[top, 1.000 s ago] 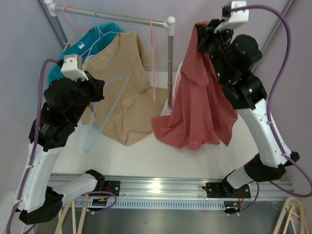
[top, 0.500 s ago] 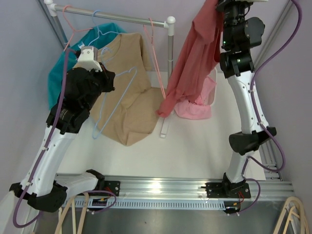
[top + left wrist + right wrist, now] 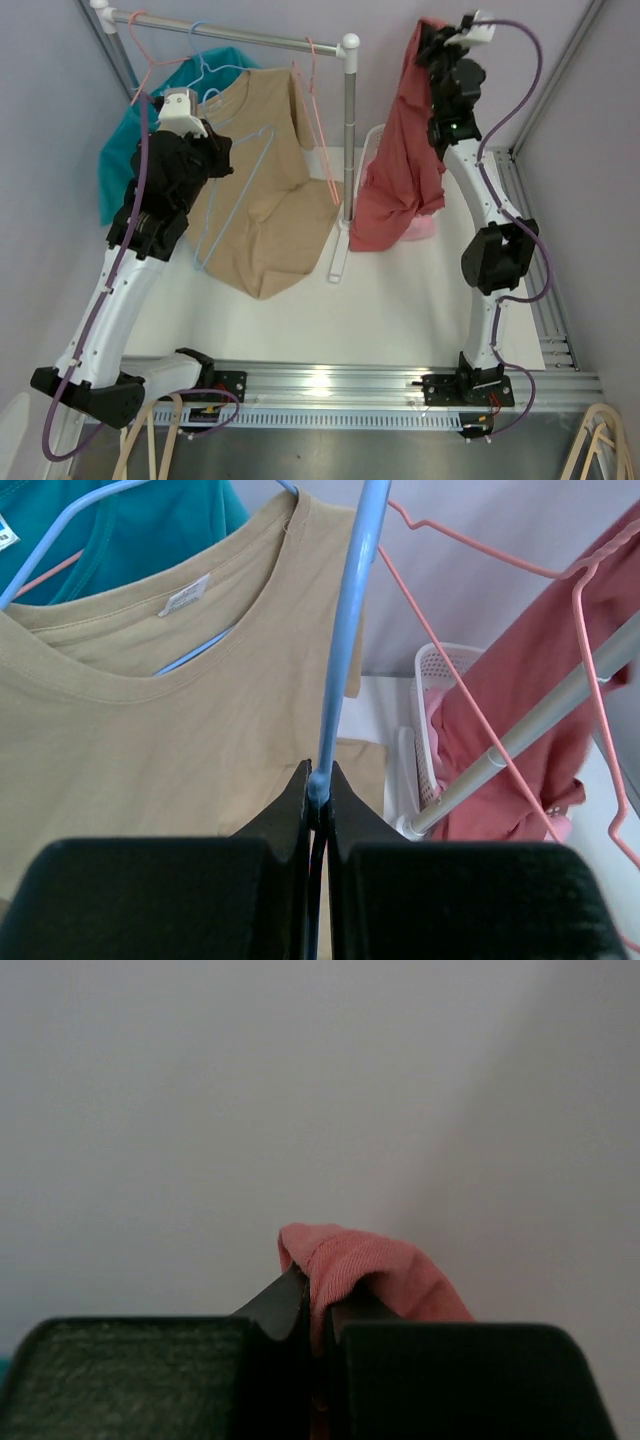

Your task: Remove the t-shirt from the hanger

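White table (image 3: 400,300) fills the centre and lower part of the top view. A metal clothes rail (image 3: 240,37) runs across the upper left, its post dropping to the table at frame centre. A tan t-shirt (image 3: 270,190) hangs from the rail at centre left, spread wide, with a light-blue hanger inside its neck opening as seen in the left wrist view. The red t-shirt (image 3: 400,170), the task item, is clear of any hanger. It hangs at upper right from the right gripper (image 3: 425,40), draping down just right of the rail post, and its lower edge reaches the table area near the post's foot. A teal shirt (image 3: 120,170) hangs at the far left, partly behind the left arm. A white basket (image 3: 428,680) sits behind the post, mostly hidden by the red cloth. A bare blue hanger (image 3: 347,630) lies across the front of the tan t-shirt. The left gripper (image 3: 318,780) is clenched on this hanger's wire, fingers pressed together around it. A pink hanger (image 3: 450,662) is hooked on the rail near its right end. In the right wrist view the fingers are clamped on a bunched fold of the red t-shirt (image 3: 370,1265).
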Robot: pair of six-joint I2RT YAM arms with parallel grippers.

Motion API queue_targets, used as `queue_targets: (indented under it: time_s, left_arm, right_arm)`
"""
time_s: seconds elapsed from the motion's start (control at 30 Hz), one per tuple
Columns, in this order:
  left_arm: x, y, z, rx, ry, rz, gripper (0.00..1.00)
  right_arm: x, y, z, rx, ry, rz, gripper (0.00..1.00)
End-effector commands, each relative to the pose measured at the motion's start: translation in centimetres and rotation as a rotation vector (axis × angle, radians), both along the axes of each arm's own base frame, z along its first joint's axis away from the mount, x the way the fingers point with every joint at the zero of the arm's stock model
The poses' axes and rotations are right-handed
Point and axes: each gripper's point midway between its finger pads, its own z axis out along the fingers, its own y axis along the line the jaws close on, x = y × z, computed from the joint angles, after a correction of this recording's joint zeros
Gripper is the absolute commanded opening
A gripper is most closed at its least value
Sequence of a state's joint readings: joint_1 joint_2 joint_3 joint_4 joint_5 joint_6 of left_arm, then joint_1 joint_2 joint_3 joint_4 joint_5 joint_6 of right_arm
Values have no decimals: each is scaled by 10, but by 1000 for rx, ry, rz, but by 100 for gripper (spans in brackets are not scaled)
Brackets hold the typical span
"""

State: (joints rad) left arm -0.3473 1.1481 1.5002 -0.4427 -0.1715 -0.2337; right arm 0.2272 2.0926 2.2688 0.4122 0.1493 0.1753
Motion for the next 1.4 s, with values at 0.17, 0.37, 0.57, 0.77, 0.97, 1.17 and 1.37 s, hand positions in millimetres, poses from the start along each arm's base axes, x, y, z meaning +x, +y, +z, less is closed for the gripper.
queue_targets:
  time_s: [0.17,0.37,0.57,0.77,0.97,1.17,1.37]
  left_arm:
    - [2,-1,14,4,-79,-24,1]
    - [-1,2,24,7,-109,-21,1]
    - [8,4,31,29,-151,3,1]
    - [30,-3,31,58,-159,-5,1]
    - [41,-15,37,56,-207,-55,1]
    - [53,-19,50,44,-243,-50,1]
    - [63,-23,65,38,-294,-51,1]
  right_arm:
    - [13,6,-219,67,601,47,0]
    - [-10,15,-426,-81,1410,117,0]
    - [-85,8,-560,-133,1860,171,0]
    - [-86,-8,-534,-130,1755,102,34]
    - [-73,-31,-478,-169,1612,-37,94]
    - [-80,-44,-378,-145,1372,-105,100]
    - [-94,-48,-302,-144,1163,-105,99]
